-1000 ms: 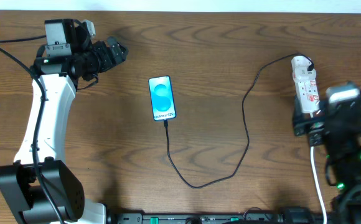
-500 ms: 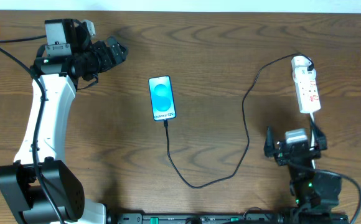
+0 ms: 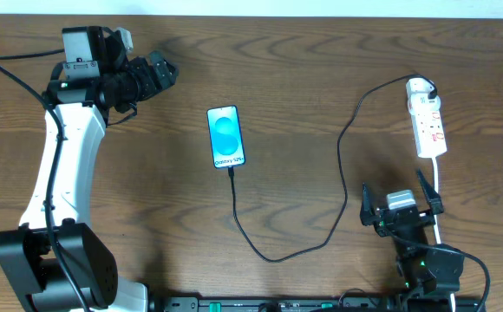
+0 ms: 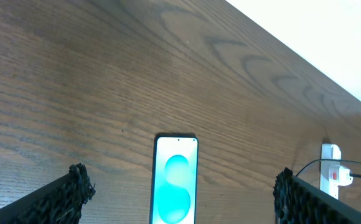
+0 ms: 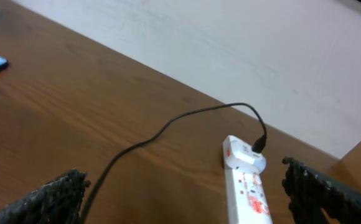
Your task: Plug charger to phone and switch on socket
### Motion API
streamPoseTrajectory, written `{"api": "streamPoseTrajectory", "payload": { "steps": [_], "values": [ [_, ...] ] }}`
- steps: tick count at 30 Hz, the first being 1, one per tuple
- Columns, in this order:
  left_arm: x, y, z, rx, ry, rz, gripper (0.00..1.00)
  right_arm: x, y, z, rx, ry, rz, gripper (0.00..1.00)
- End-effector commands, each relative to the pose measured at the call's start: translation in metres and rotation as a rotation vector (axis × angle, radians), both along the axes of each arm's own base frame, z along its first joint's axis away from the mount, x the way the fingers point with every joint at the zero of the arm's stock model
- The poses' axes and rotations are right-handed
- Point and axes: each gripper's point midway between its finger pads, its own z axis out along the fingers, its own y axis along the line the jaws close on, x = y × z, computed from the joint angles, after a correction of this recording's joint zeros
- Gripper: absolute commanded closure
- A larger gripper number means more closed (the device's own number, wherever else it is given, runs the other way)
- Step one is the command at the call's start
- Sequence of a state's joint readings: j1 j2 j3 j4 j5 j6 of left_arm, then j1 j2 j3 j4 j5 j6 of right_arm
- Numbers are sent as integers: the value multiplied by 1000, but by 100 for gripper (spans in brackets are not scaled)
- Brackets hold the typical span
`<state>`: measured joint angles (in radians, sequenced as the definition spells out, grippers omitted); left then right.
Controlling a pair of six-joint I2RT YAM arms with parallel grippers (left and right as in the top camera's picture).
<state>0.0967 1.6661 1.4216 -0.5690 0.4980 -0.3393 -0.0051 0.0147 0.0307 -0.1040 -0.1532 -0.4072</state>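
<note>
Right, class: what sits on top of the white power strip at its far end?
A white adapter sits on the power strip, the black charger cable running from it. The outlet under it is covered.

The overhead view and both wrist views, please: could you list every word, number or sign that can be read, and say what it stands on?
"Galaxy": dark text at the near end of the phone's blue screen; the few characters after it are too small to read.
Red and dark markings on the power strip: too small and blurred to read in any view.
No other text shows.
</note>
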Motion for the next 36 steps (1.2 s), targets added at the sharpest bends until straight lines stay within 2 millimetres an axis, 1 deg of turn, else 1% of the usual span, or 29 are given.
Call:
{"api": "streamPoseTrajectory", "payload": {
  "steps": [1,3,36],
  "values": [
    [1,3,1,6,-5,3,5,0,1,0,147,9,-8,1],
    [1,3,1,6,-5,3,5,1,1,0,169,-3,-9,1],
    [1,3,1,6,-5,3,5,1,1,0,169,0,-10,1]
  ]
}}
